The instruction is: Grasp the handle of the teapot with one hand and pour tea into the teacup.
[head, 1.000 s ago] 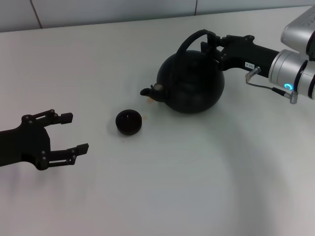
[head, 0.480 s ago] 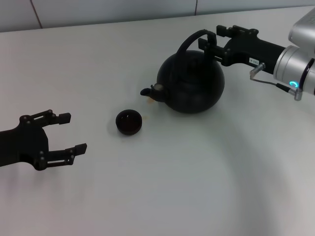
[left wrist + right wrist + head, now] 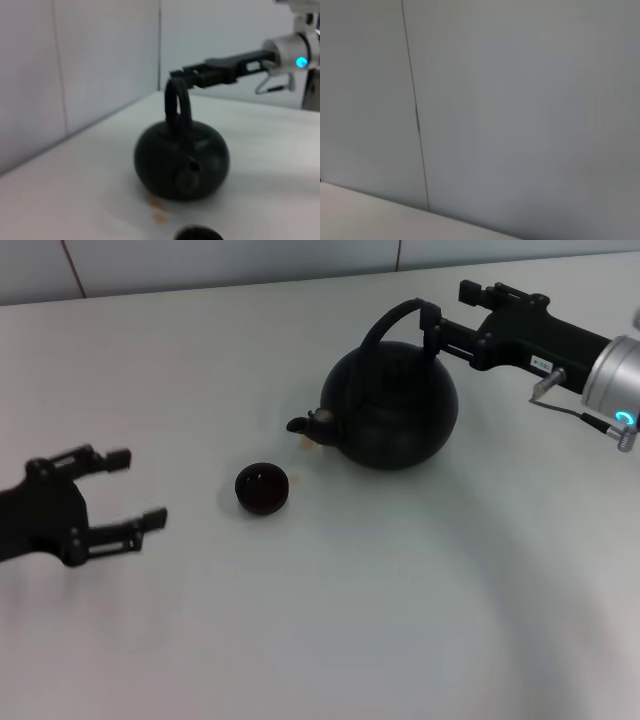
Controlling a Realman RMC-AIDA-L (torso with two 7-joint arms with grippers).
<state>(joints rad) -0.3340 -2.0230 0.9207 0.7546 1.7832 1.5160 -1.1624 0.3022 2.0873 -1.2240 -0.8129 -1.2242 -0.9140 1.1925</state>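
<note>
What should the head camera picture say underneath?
Right tool at the teapot handle; teacup waits nearby.

Round black teapot (image 3: 390,410) stands upright, arched handle (image 3: 392,322) up, spout facing small black teacup (image 3: 262,488) nearby.

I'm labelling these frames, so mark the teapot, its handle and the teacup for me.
teapot (image 3: 392,425): head view, middle of its round body.
handle (image 3: 385,322): head view, arch above the lid.
teacup (image 3: 262,488): head view, centre of the bowl.

A plain grey wall (image 3: 520,100) fills almost everything. A thin dark line (image 3: 415,110) runs down it. A bit of white table (image 3: 365,215) shows low down.
</note>
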